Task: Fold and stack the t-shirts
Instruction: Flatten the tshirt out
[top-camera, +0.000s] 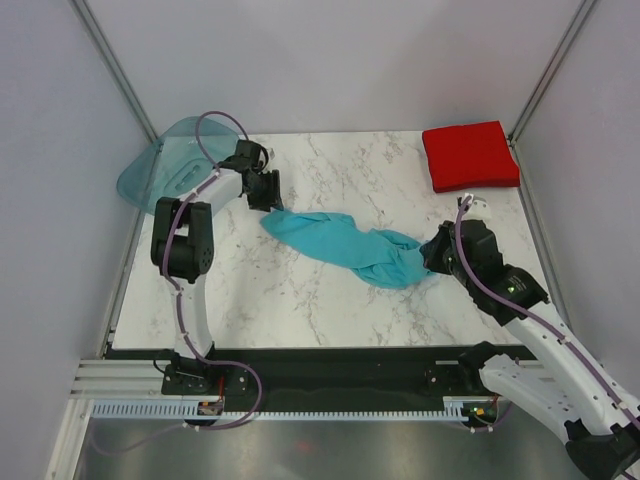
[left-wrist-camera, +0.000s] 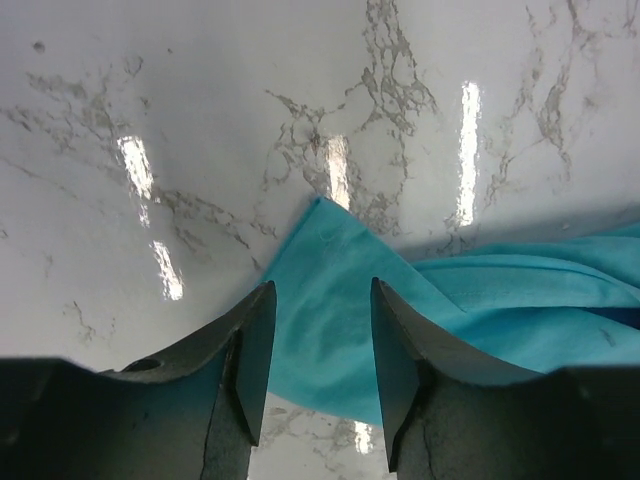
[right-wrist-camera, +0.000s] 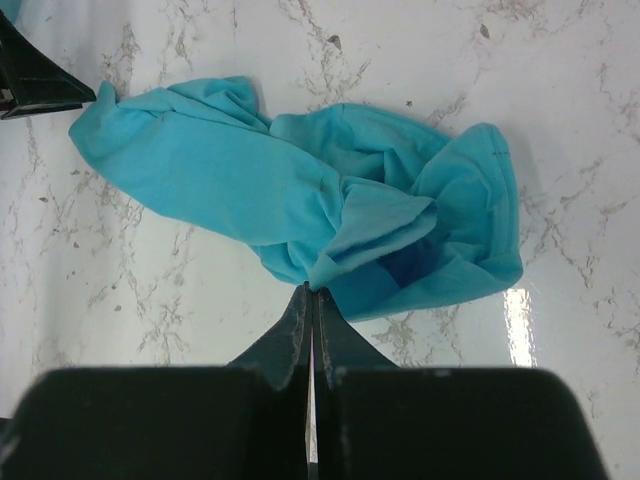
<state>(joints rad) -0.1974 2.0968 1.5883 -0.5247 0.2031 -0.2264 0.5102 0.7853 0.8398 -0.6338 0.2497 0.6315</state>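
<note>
The turquoise t-shirt (top-camera: 345, 243) lies crumpled and stretched in a band across the middle of the marble table (top-camera: 330, 300). My left gripper (top-camera: 266, 193) is open over its far-left corner; in the left wrist view the cloth (left-wrist-camera: 330, 330) lies between and under the spread fingers (left-wrist-camera: 252, 350). My right gripper (top-camera: 432, 256) is shut on a pinch of the shirt's right edge, seen in the right wrist view (right-wrist-camera: 312, 290) with the cloth (right-wrist-camera: 300, 190) bunched ahead. The red t-shirt (top-camera: 470, 156) sits as a folded square at the back right.
A translucent teal plastic tray (top-camera: 170, 165) stands at the table's back left corner, just behind my left arm. Grey walls with metal frame posts close in both sides and the back.
</note>
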